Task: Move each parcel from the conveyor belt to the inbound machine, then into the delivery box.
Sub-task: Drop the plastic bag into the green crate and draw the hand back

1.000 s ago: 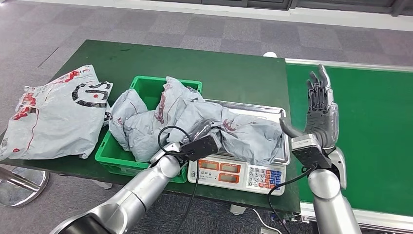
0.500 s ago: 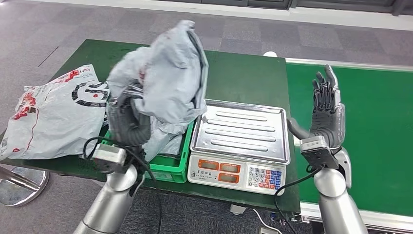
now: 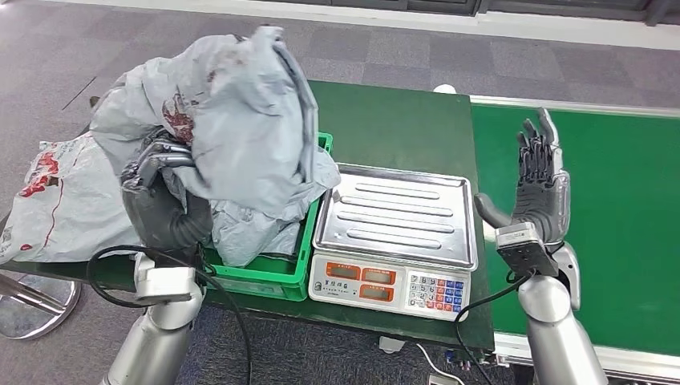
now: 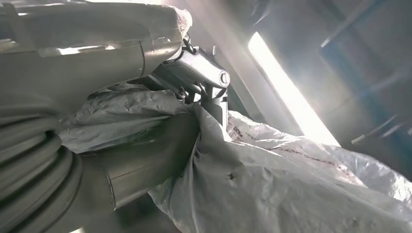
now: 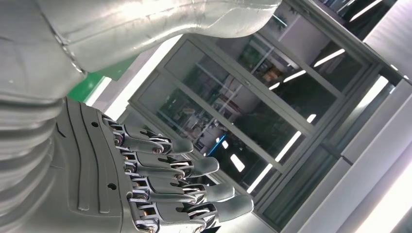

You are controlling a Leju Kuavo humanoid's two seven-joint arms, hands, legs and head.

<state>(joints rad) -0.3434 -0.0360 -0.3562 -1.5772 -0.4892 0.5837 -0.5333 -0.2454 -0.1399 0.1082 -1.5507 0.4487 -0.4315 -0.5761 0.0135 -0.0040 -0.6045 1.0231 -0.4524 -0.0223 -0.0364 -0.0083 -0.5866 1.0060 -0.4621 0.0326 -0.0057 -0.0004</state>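
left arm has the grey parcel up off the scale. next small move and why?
Probably lower the grey parcel toward the green crate and release. The left robot hand grips it raised above the crate, which already holds another grey bag; the scale tray is bare, so weighing looks done. The right robot hand is open, upright beside the scale.

Left hand (image 3: 164,204) raised further with grey parcel (image 3: 224,120), shifted left off the scale (image 3: 393,216), now above green crate (image 3: 265,277); scale tray now bare
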